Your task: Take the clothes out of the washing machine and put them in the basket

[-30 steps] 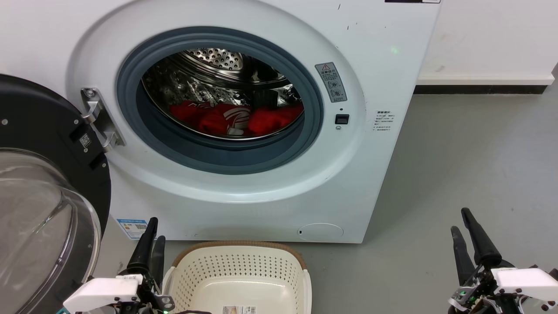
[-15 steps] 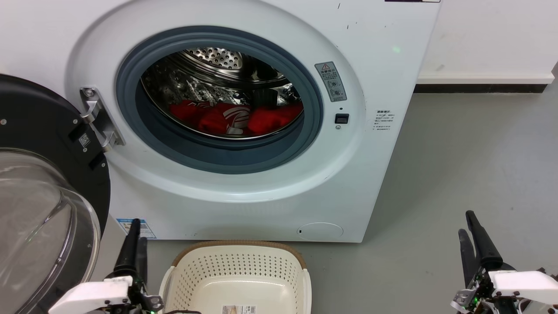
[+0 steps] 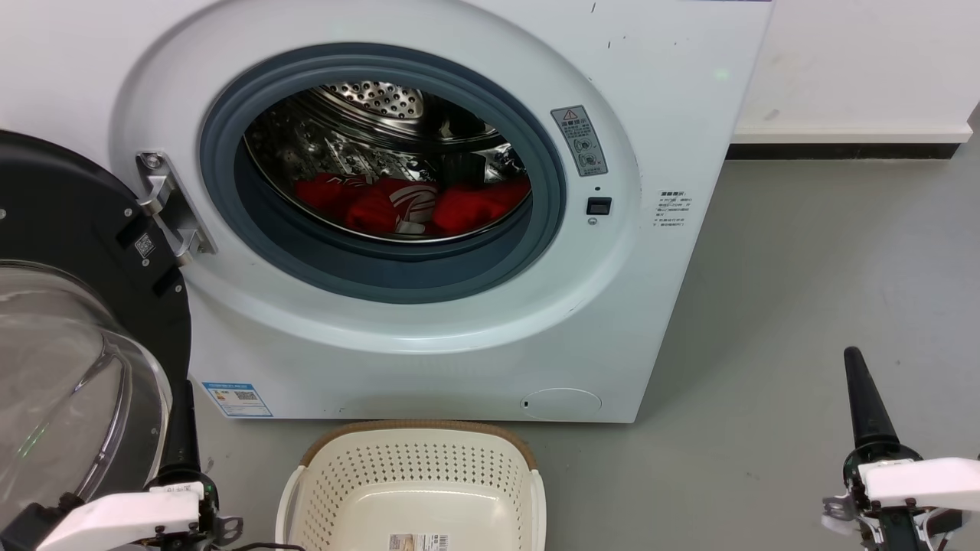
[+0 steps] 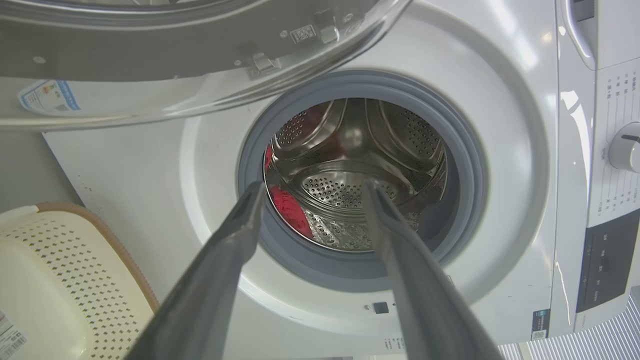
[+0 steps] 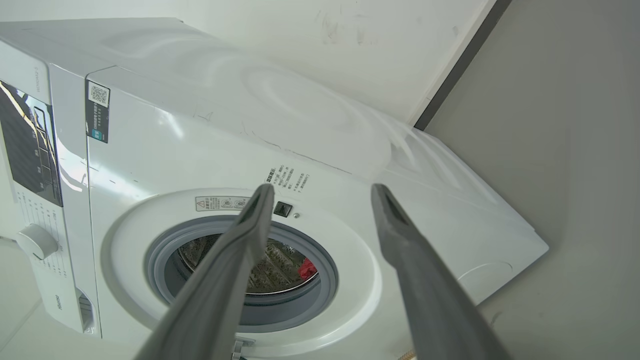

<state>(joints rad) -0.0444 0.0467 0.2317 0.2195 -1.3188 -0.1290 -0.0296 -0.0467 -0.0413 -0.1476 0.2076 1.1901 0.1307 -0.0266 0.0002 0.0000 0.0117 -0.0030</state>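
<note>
The white washing machine stands with its porthole door swung open to the left. Red clothes lie bunched at the bottom of the steel drum; they also show in the left wrist view and the right wrist view. The cream basket sits on the floor in front of the machine, with nothing but a label in it. My left gripper is low at the left beside the basket, and my right gripper is low at the right over bare floor. Both are open and hold nothing.
The glass bulge of the door sits close to my left gripper. Grey floor stretches to the right of the machine up to a white wall with a dark skirting. The control panel and dial are on the machine's front.
My left gripper has slid left, away from the basket's corner toward the door. My right gripper has turned edge-on and shifted slightly right. The clothes have not moved.
</note>
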